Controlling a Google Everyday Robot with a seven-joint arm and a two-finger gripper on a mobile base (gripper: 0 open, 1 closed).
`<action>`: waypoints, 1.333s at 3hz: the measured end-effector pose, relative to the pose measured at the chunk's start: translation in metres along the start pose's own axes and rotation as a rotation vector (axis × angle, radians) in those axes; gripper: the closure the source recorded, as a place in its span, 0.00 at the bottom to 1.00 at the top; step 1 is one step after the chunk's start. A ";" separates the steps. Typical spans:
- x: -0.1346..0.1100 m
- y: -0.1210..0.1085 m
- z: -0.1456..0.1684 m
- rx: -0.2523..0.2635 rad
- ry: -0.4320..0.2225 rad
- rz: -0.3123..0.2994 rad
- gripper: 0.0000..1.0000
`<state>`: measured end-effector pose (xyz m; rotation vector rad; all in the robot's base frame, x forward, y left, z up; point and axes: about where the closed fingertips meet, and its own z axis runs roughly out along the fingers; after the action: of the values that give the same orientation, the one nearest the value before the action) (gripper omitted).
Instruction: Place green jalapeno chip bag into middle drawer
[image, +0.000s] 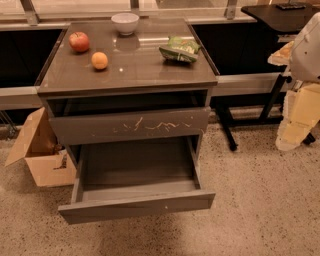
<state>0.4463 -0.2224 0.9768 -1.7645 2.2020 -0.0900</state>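
You are looking down at the grey cabinet (135, 72), which is serving as the reference for every position below.

The green jalapeno chip bag (179, 49) is lying on the cabinet top, toward its back right corner. It is resting flat and wrinkled on the glossy surface, with nothing touching it.

The middle drawer (137, 205) is standing pulled far out of the cabinet front, toward you. Its plain front panel is carrying one tiny pale dot right of centre, and its shallow grey interior is lying in plain view. Directly above it, the upper drawer (130, 125) is sitting only slightly out of the cabinet, its front showing pale scratch marks.

Three other items are sharing the cabinet top:
- The white bowl (125, 23) is standing at the middle of the back edge.
- The red apple (79, 41) is sitting near the back left corner.
- The orange fruit (99, 60) is sitting just in front and to the right of the apple, not touching it, and well apart from the bag.

The gripper (296, 125) is hanging well to the right of the cabinet, higher than the cabinet top, and is partly cut off by the edge of the view. It is appearing as a pale white and yellow shape, and you cannot make out how wide it is set or whether it is holding anything.

A cardboard box (42, 155) is sitting on the floor just beside the cabinet's lower left side, with one flap standing up. A black table (285, 15) is standing behind and to the right of the cabinet
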 end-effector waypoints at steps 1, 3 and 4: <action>0.000 0.000 0.000 0.000 0.000 0.000 0.00; -0.033 -0.053 0.010 0.066 -0.223 0.041 0.00; -0.062 -0.090 0.022 0.070 -0.378 0.059 0.00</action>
<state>0.5487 -0.1811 0.9906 -1.5312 1.9496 0.1645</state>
